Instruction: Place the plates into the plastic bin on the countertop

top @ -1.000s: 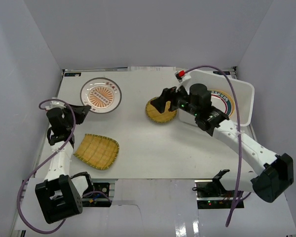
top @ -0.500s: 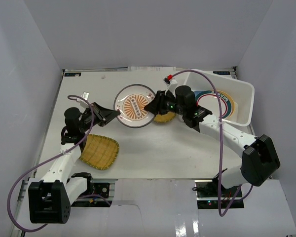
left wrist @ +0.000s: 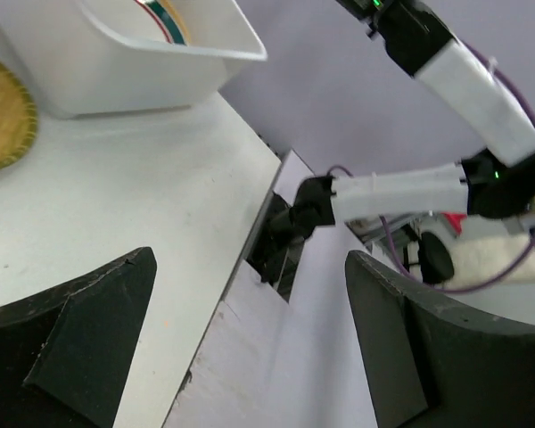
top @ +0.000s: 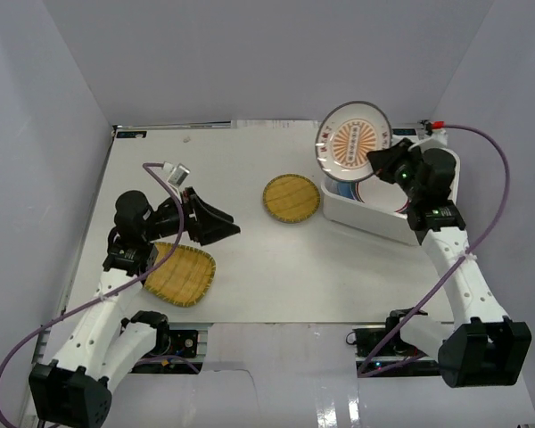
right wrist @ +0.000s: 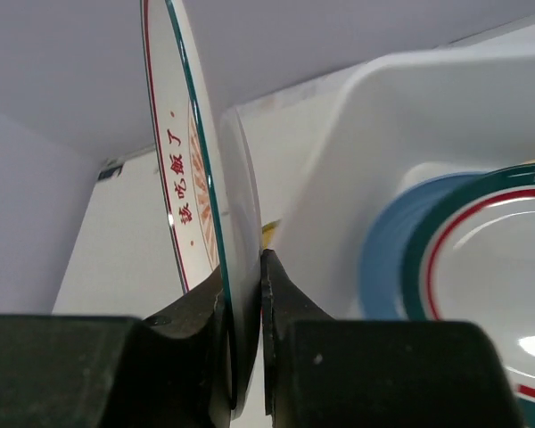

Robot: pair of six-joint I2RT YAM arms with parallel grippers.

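My right gripper (top: 381, 161) is shut on the rim of the orange-sunburst white plate (top: 354, 143), which stands on edge above the left end of the plastic bin (top: 446, 178). In the right wrist view the plate (right wrist: 192, 178) is pinched between my fingers, gripper (right wrist: 245, 294), beside the bin wall (right wrist: 383, 116). A blue plate (right wrist: 388, 259) and a green-rimmed plate (right wrist: 499, 267) lie inside. My left gripper (top: 227, 230) hangs open and empty over the countertop (top: 250, 160), gripper (left wrist: 250, 348). A round woven plate (top: 292, 198) and a squarish woven plate (top: 178, 274) lie on the countertop.
Pale grey walls enclose the countertop on three sides. The left wrist view looks past the near table edge (left wrist: 250, 241) to the right arm (left wrist: 464, 62) and its base, with the bin (left wrist: 160, 62) and the round woven plate (left wrist: 0, 116) at upper left.
The sunburst plate passed from my left gripper to my right. The left opened and rose; the right shut on the plate and carried it up over the bin.
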